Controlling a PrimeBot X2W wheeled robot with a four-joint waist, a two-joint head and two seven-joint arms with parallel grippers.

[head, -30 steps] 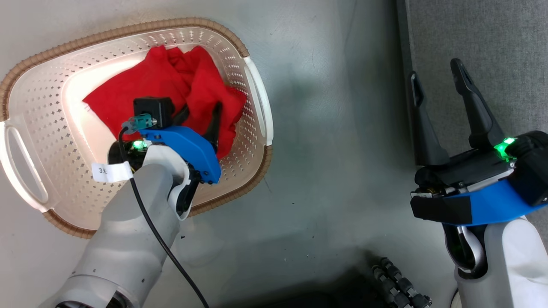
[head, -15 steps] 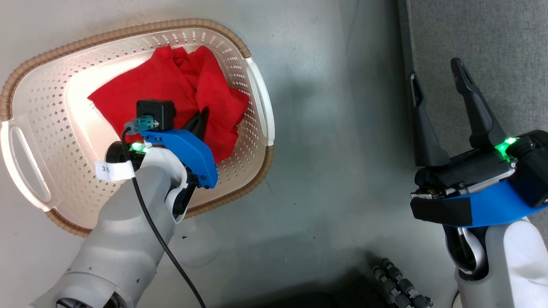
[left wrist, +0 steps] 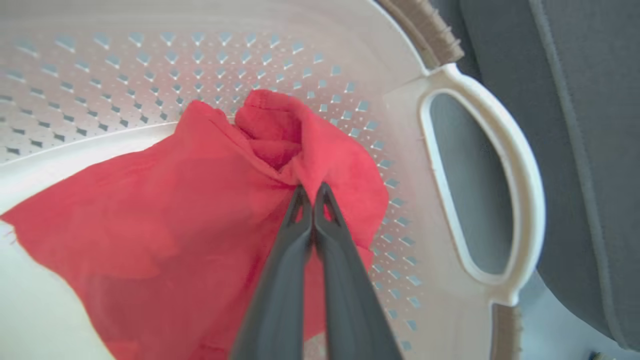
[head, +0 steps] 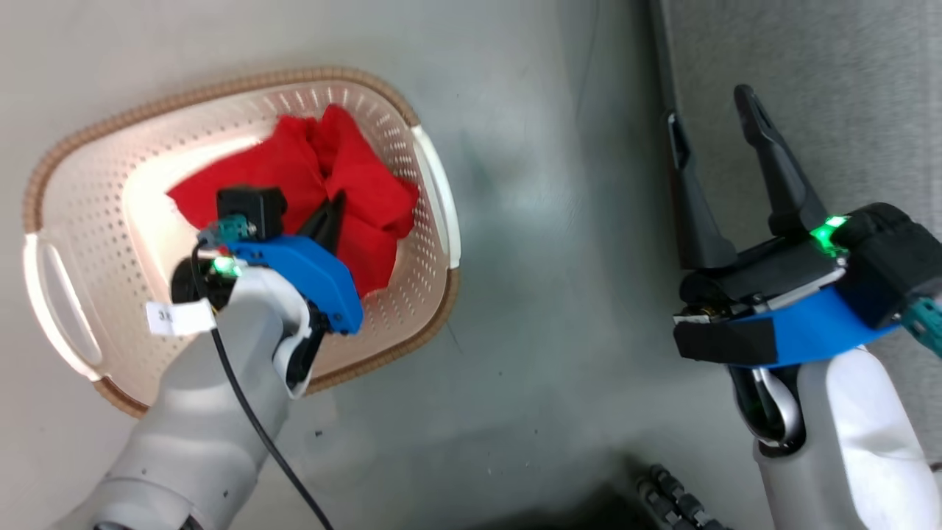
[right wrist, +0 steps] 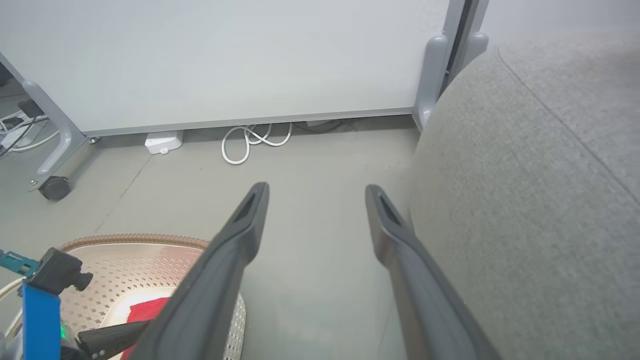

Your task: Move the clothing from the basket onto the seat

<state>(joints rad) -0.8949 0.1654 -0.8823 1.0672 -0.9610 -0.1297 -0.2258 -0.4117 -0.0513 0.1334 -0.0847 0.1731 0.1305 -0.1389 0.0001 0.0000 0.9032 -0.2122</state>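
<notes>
At the left: left gripper [left wrist: 312,192] pressed flat together at the tips, pinching a raised fold of the red clothing [left wrist: 165,215]. Rest of the cloth spread below and to the left of those tips, lying on the bottom of the basket [left wrist: 125,60].

Looks a thin pinch, so lift straight up and slowly, watching for the fold sliding out from between the tips. Raise far enough to bring the trailing hem over the brown rim [left wrist: 425,30] and the white handle [left wrist: 520,165] just right of the gripper before any sideways travel. Otherwise likely to snag and drag the light basket along. Cannot tell whether one garment or two sits in the pinch, so check the hang once clear.

Then carry rightward over the bare floor [head: 544,280] between the two arms.

Further right: right gripper [head: 708,107] spread wide, holding nothing, poised at the edge of the grey seat [head: 846,66], cushion just right of its fingers. Hold it out of the cloth's path. Release only with the cloth well over the cushion, past the rounded edge.
</notes>
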